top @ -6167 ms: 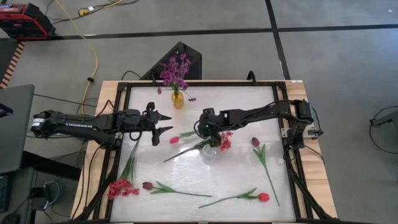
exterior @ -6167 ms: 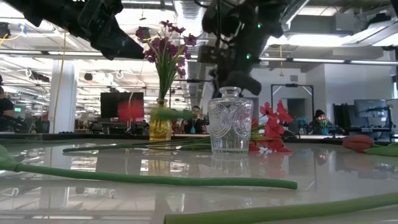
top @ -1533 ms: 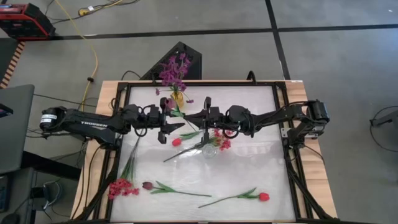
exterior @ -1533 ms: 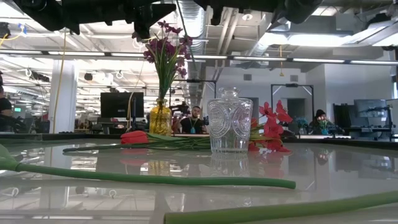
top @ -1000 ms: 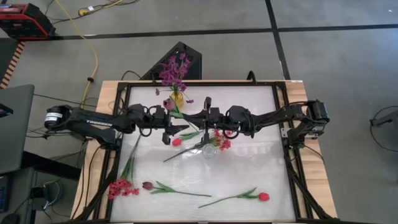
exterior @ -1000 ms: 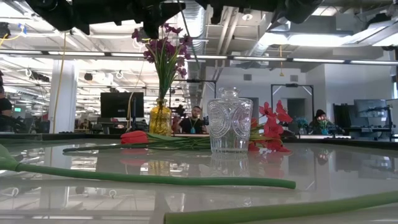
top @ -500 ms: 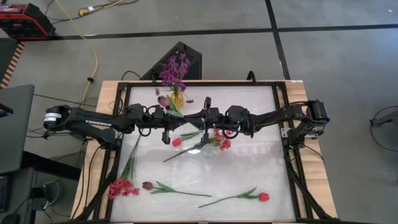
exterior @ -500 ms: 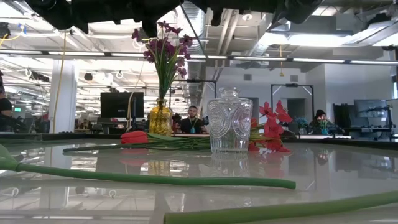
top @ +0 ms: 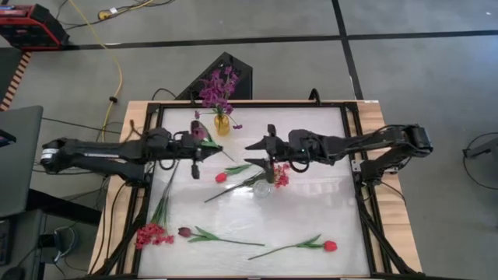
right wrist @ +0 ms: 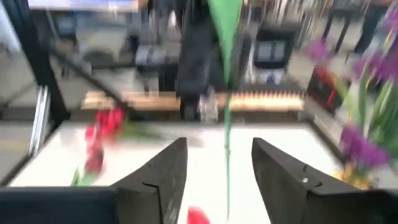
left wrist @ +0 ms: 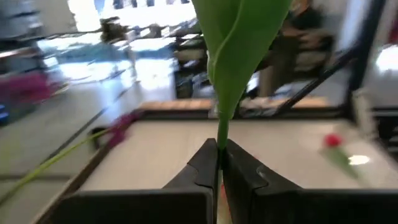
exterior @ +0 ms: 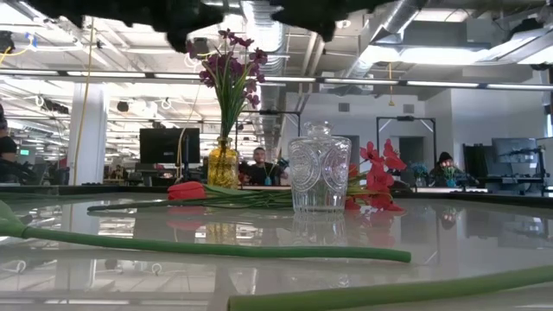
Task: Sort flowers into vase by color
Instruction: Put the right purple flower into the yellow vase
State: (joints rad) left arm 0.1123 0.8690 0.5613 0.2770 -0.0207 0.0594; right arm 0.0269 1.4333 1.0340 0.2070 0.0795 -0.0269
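With only the purple sprays (top: 219,86) standing in the yellow vase (top: 222,124), the left tool (top: 204,151) pinches one stem (left wrist: 219,137), the right tool (top: 260,145) is spread, and other flowers (top: 222,236) lie on the table (top: 303,210) unsorted.

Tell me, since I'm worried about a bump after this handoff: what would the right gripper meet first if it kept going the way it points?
Probably the flower stem straight ahead of the open right gripper, held by the shut left gripper facing it; depth between them is unclear.
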